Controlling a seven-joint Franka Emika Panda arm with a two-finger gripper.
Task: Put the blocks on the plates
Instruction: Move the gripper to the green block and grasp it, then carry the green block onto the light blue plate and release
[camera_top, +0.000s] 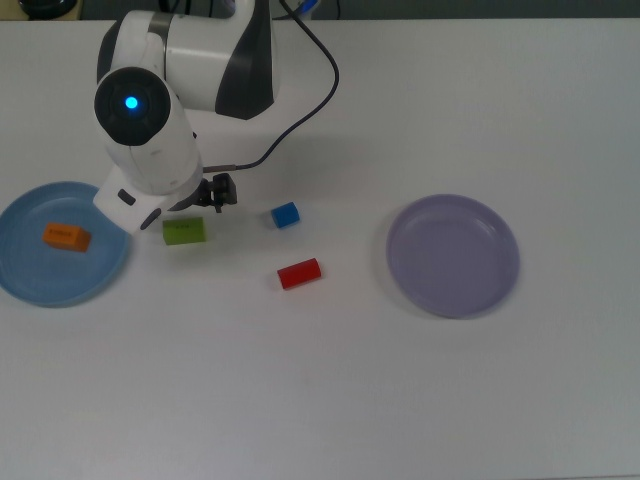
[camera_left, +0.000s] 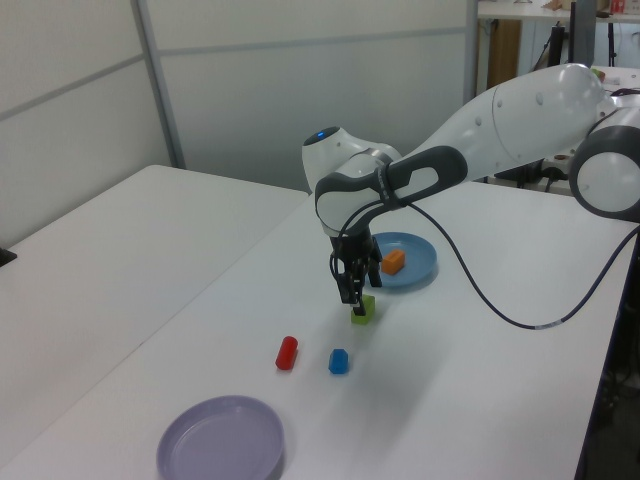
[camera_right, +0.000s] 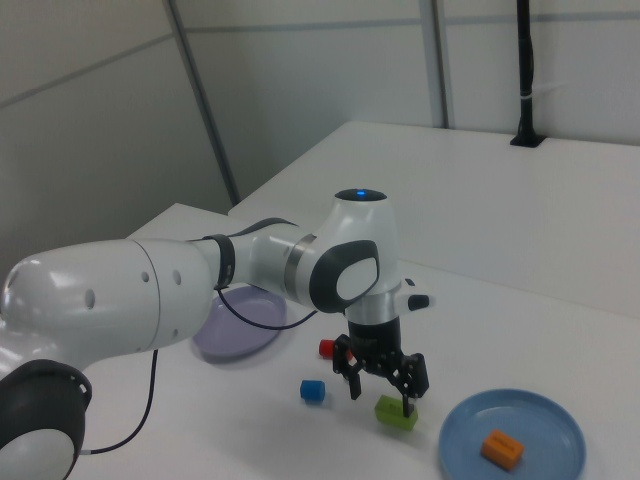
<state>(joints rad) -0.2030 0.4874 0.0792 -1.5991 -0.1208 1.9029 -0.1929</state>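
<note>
One orange block (camera_top: 66, 237) lies on the blue plate (camera_top: 40, 282), left of frame; the hand (camera_right: 383, 390), spread open and empty, hovers over the green block (camera_right: 397, 412).

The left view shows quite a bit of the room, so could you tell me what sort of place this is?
Probably a robotics lab: plain white tables, grey partition walls, and one robot arm working over toy blocks.
</note>
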